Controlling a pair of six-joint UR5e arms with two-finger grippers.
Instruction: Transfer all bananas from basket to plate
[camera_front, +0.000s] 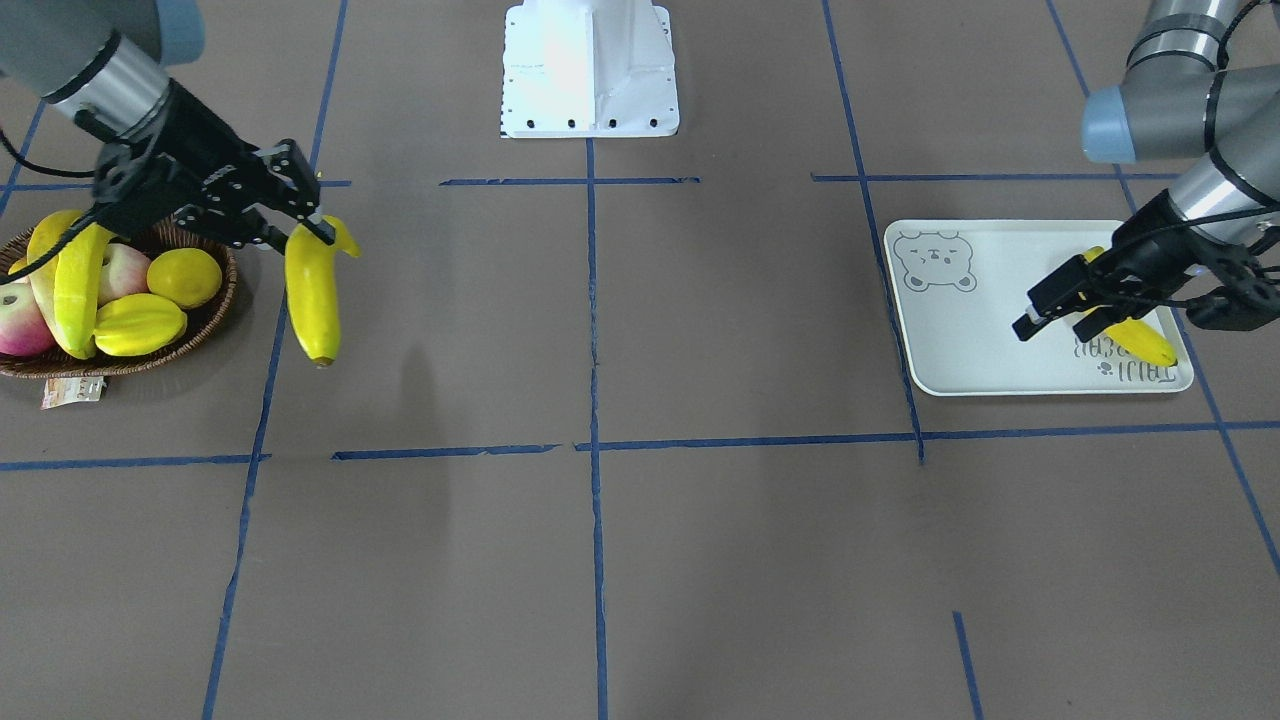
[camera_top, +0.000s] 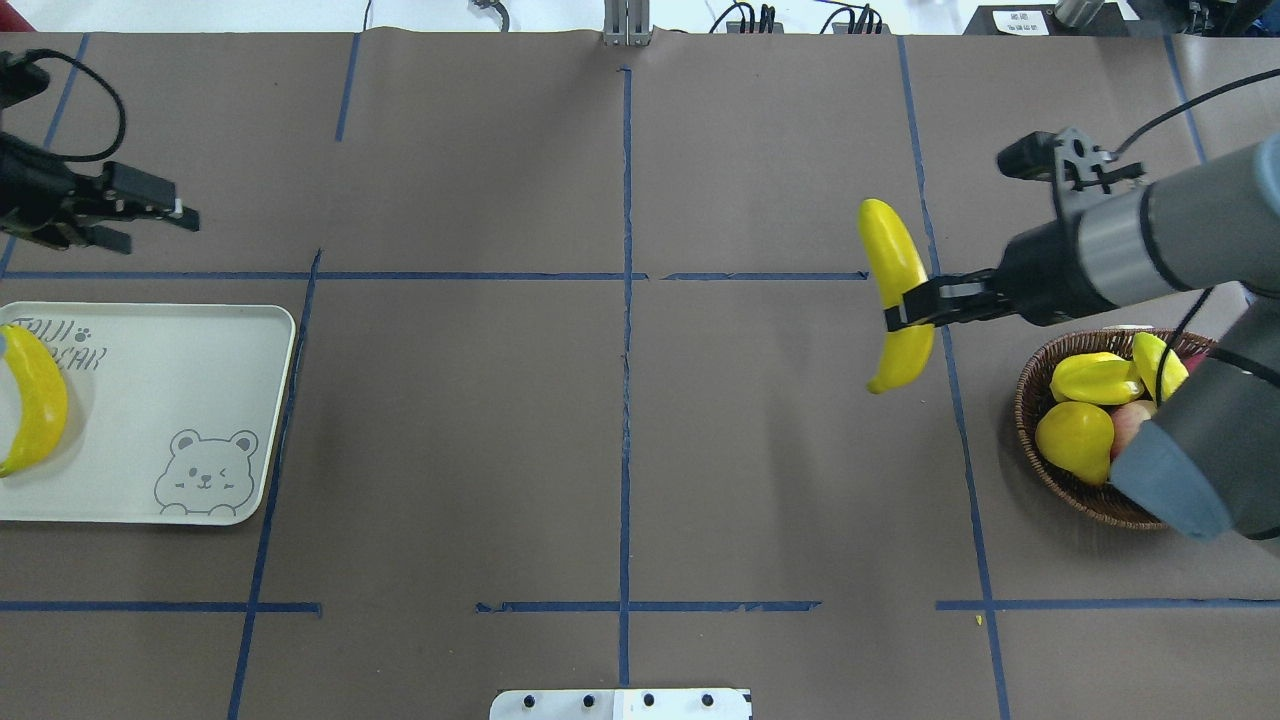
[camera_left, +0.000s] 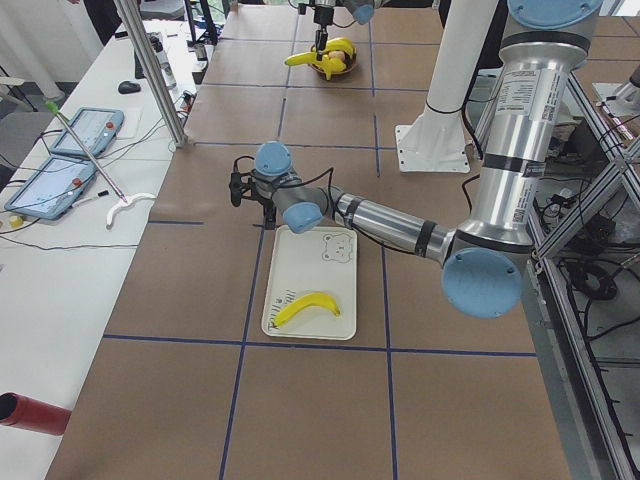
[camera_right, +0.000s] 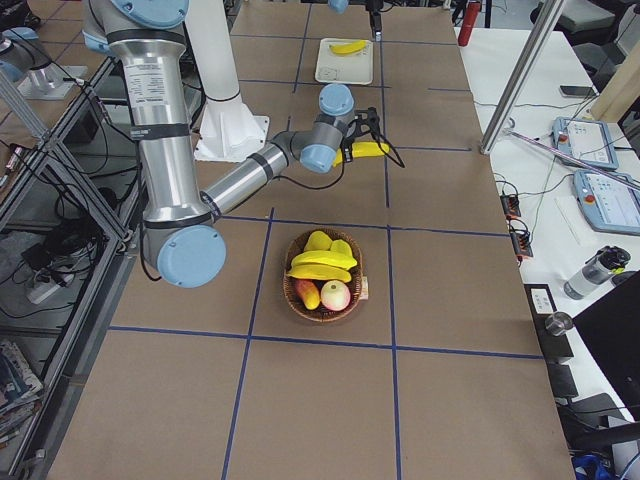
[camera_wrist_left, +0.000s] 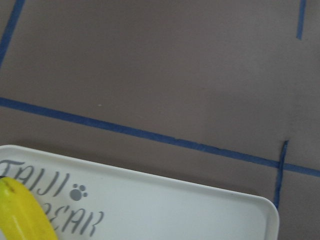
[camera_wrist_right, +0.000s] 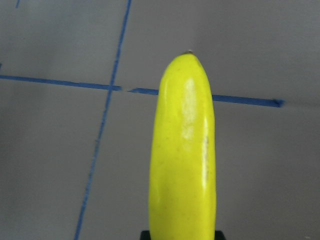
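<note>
The right tool (camera_top: 905, 308) is clenched on a banana (camera_top: 893, 270), gripping it about the middle. The fruit hangs clear of the brown surface (camera_top: 620, 450), just outside the rim of the wicker basket (camera_top: 1035, 455) on the side facing the plate. In the right wrist view it fills the middle of the picture, glossy, with its dark tip pointing away. More bananas (camera_front: 75, 290) lie in the basket along with a starfruit (camera_front: 140, 325), a lemon (camera_front: 185, 277) and some reddish fruit (camera_front: 20, 320). A paper tag (camera_front: 72, 392) sticks out at the basket's rim. Across the surface, well apart from all this, the pale plate (camera_top: 180, 380) carries one banana on the plate (camera_top: 35, 400), which lies at the lettered end, away from the bear drawing. The left tool (camera_top: 165, 228) hovers near that end, released, its jaws standing apart with nothing between them and not touching the fruit below.
</note>
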